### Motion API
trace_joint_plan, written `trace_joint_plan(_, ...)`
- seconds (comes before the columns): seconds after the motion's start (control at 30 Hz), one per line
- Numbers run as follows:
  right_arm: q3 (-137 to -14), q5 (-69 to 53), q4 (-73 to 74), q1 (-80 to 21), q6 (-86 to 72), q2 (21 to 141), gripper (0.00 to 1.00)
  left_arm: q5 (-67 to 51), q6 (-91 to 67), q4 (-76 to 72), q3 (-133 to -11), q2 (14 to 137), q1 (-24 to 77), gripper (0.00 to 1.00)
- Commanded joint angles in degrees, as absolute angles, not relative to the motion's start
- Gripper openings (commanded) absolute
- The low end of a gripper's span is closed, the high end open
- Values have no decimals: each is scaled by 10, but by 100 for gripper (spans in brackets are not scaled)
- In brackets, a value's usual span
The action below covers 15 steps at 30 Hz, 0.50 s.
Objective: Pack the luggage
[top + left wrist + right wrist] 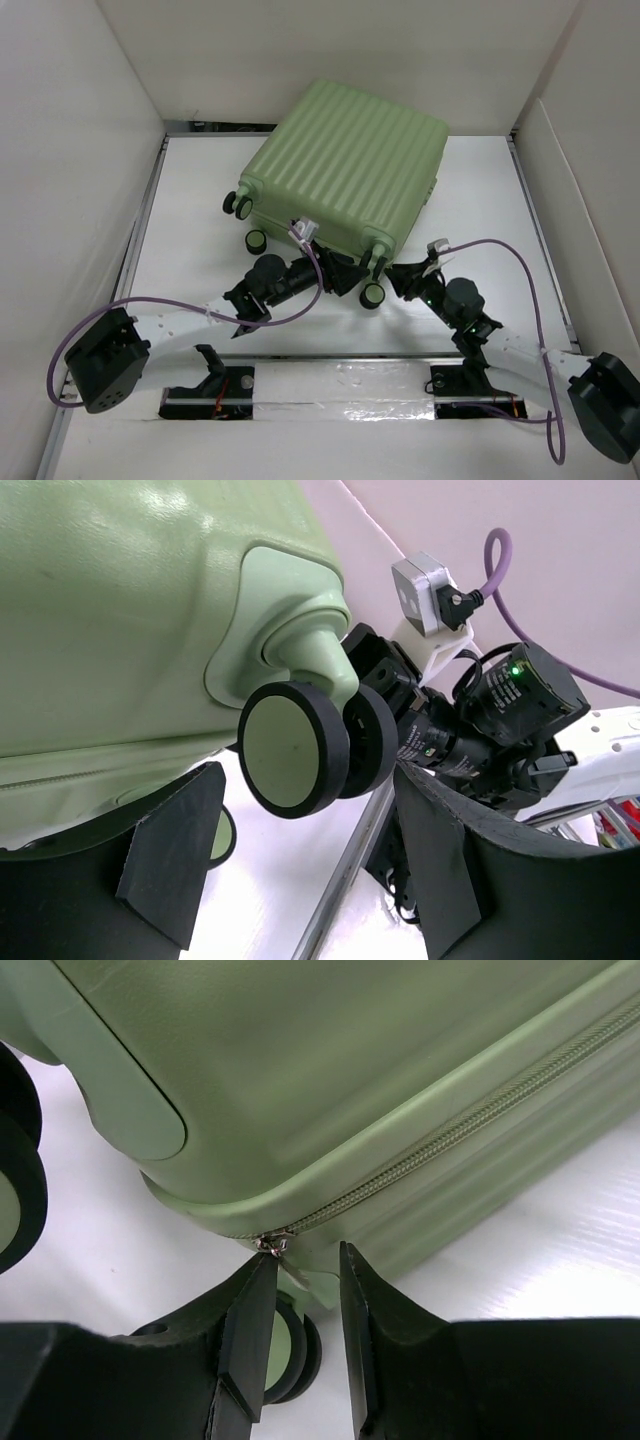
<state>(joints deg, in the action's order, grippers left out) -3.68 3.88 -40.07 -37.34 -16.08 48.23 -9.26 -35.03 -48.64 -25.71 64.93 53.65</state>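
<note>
Luggage (345, 170): closed, flat on the bench (200, 200) — far centre, wheels nearest.
Left claw (305, 830): jaws apart, a wheel (295, 745) just beyond them.
Right claw (305, 1270): jaws narrowly apart — zip pull (272, 1245) at the gap.

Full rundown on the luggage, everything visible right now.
The luggage is a light green hard-shell case, glossy plastic, with a ribbed shell. It lies flat and closed on the white table, angled, its black-and-green wheels toward the arms. The zipper looks shut along the visible seam, ending at a metal pull at the corner. The right hand straddles that pull, fingers slightly apart; the left hand sits open beside one wheel, no contact visible.
</note>
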Motion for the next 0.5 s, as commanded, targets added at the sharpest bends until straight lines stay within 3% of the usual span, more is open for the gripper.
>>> trace_joint_plan(0.0,-56,8,-460,-364,-151,506,36,-107,-355,-528,-253,653,540,65)
trace_joint_plan(0.47,-36,-8,-487,-364,-156,527,29,-114,-360,-541,-264,670,540,65)
